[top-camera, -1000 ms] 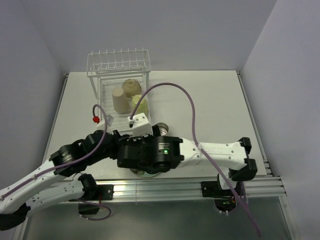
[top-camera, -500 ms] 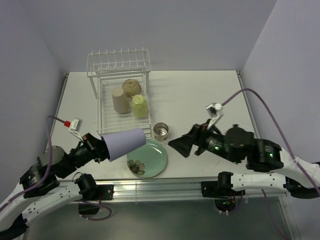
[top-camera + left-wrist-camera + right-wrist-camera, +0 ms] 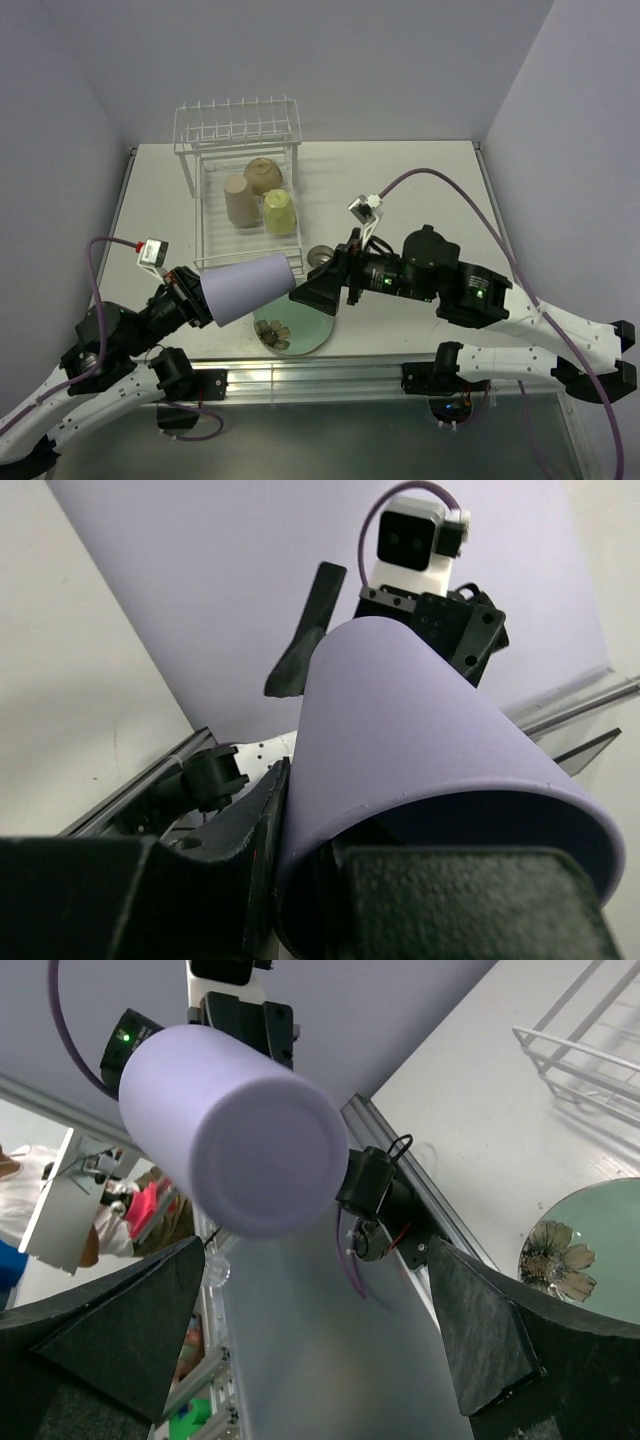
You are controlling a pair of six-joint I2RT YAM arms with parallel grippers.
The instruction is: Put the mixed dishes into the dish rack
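Note:
My left gripper (image 3: 196,298) is shut on the rim of the lavender cup (image 3: 247,286) and holds it on its side above the table's front edge, base pointing right. In the left wrist view the cup (image 3: 420,730) fills the frame, with one finger inside the rim and one outside (image 3: 310,870). My right gripper (image 3: 308,296) is open and empty, just right of the cup's base; its wrist view shows the cup (image 3: 240,1130) above the open jaws (image 3: 300,1330). The mint-green plate (image 3: 296,333) lies below. The small metal cup (image 3: 320,257) stands behind my right gripper.
The white wire dish rack (image 3: 205,190) stands at the back left and holds the tan cup (image 3: 238,201), the yellow-green mug (image 3: 279,212) and the cream bowl (image 3: 262,175). The plate (image 3: 585,1240) and a rack corner (image 3: 590,1050) show in the right wrist view.
My right arm has swung in from the right, and its open gripper is now at the cup's base. My left gripper still holds the lavender cup, shifted only slightly.

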